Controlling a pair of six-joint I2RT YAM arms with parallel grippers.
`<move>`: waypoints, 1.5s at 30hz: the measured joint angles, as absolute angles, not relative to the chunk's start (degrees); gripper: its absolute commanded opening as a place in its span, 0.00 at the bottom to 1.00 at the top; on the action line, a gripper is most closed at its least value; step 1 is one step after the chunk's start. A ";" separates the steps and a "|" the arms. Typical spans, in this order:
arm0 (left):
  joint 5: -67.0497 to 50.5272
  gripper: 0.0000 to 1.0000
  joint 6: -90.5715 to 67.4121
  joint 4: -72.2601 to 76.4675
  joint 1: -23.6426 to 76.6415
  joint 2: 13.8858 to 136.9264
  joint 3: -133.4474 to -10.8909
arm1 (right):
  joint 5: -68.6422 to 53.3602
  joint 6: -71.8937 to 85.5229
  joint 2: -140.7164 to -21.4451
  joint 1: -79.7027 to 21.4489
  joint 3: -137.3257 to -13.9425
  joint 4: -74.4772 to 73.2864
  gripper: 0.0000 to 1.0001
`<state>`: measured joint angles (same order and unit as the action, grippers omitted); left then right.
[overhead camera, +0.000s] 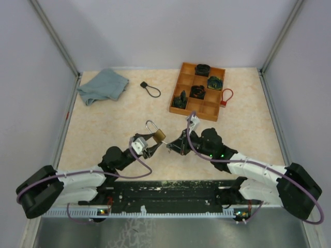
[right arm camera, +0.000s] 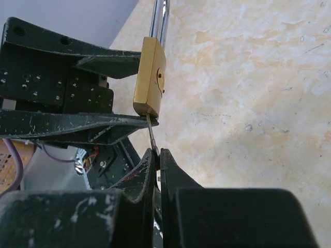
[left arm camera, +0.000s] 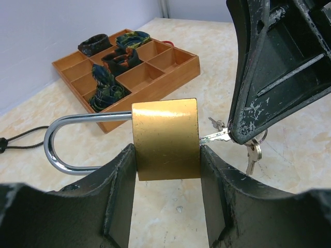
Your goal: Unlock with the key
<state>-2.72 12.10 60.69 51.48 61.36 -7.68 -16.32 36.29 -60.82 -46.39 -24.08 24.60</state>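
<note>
A cloth [overhead camera: 102, 86], a cord [overhead camera: 150, 89] and a tray [overhead camera: 182, 77] lie well behind the arms. The left gripper [left arm camera: 166, 175] clamps the brass padlock [left arm camera: 165, 137] by its sides, near the middle of the table [overhead camera: 98, 129]. The right gripper [right arm camera: 157, 155] is closed on the key [left arm camera: 216, 137], with the blade touching the padlock's base.

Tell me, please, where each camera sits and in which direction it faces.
Top external: above and behind the bases, looking down at the table; the left arm and the right arm show whole.
Left wrist: on the left arm, facing the far tray; the left jaws clamp the padlock.
Right wrist: on the right arm, facing the left arm; the right jaws pinch the key.
Shared: both wrist views show padlock and key.
</note>
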 measured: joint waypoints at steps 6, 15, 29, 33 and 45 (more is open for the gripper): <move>0.05 0.22 12.49 61.08 53.25 62.28 -7.68 | -15.25 37.85 -60.82 -46.41 -21.78 28.03 0.00; 5.02 0.22 12.82 61.34 55.94 63.05 -7.86 | -13.02 38.17 -60.38 -47.00 -20.53 29.61 0.00; 10.11 0.18 12.86 56.51 57.91 62.89 -10.61 | -11.33 37.47 -60.40 -47.16 -20.21 30.76 0.00; 13.50 0.18 8.91 47.31 58.39 61.73 -14.52 | -9.78 36.62 -60.40 -47.13 -20.21 30.33 0.00; 24.88 0.21 -13.93 5.50 58.72 72.79 -35.05 | -0.05 32.29 -52.80 -47.13 -20.21 19.75 0.00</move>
